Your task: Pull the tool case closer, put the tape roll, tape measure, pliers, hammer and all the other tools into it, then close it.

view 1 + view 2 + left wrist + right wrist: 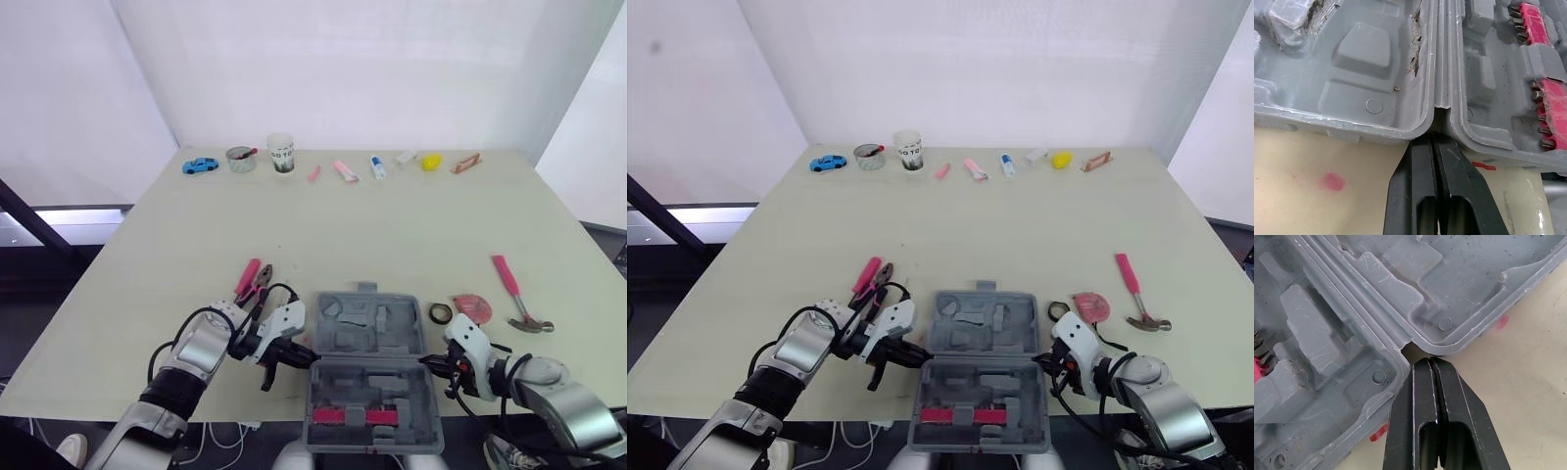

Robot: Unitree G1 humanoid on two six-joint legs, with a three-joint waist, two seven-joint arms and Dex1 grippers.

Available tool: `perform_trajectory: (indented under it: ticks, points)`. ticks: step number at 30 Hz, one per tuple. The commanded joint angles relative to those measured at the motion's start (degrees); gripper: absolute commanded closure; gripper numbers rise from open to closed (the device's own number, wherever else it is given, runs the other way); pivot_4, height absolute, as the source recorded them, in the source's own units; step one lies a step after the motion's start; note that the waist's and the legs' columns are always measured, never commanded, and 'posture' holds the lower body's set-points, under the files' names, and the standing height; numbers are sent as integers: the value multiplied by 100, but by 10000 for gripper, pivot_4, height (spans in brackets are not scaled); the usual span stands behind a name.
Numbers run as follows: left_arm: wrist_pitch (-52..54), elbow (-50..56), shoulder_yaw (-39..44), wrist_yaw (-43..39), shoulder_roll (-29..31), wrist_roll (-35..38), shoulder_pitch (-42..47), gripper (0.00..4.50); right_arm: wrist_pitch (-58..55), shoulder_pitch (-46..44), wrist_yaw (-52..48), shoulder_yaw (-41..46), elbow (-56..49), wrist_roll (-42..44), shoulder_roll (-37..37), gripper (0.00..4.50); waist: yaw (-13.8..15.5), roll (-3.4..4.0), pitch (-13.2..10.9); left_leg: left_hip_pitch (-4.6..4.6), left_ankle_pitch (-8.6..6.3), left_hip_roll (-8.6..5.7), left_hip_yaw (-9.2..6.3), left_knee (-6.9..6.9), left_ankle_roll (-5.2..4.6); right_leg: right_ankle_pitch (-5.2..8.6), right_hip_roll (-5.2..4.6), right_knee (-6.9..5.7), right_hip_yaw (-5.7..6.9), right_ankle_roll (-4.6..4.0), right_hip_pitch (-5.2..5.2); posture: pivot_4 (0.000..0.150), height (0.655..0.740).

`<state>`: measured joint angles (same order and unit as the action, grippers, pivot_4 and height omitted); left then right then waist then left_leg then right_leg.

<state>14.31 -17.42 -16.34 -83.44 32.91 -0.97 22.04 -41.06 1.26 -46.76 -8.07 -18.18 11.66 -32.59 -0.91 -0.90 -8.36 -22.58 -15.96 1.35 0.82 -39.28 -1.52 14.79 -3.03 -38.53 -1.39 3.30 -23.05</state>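
Note:
The grey tool case [370, 367] lies open at the table's near edge, and its front half holds pink bit strips [1547, 98]. My left gripper [299, 357] is shut, its tips [1434, 142] at the hinge notch on the case's left side. On the right side my right gripper [431, 364] is also shut, tips [1429, 363] against the hinge notch there. Pink-handled pliers [253, 281] lie left of the case. A black tape roll [441, 313], a pink tape measure [474, 306] and a pink-handled hammer [517, 294] lie to its right.
Along the far edge stand a blue toy car [200, 165], a small bowl [241, 159], a paper cup [281, 153], several small pink items and a yellow object [431, 162]. The case's front half overhangs the table's near edge.

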Motion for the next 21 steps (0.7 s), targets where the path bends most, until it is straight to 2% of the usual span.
perform_trajectory:
  ticks: [1, 21]
  points:
    - [114, -162, -496, -20, 9, -169, -283, 44036, 38, -6, -41, -156, -264, 196, 59, 45000, 0, 0, 0, 0, 0, 0, 0, 0, 0, 0, 0, 0, 0, 0, 0, 1500, 7400]
    - [62, -247, -507, -31, 25, -187, -248, 44036, 227, -150, 73, -120, -75, 96, 84, 45000, -2, 0, 0, 1, 0, 1, 2, 2, 0, 0, 1, 2, -2, 0, 0, 1500, 7400]
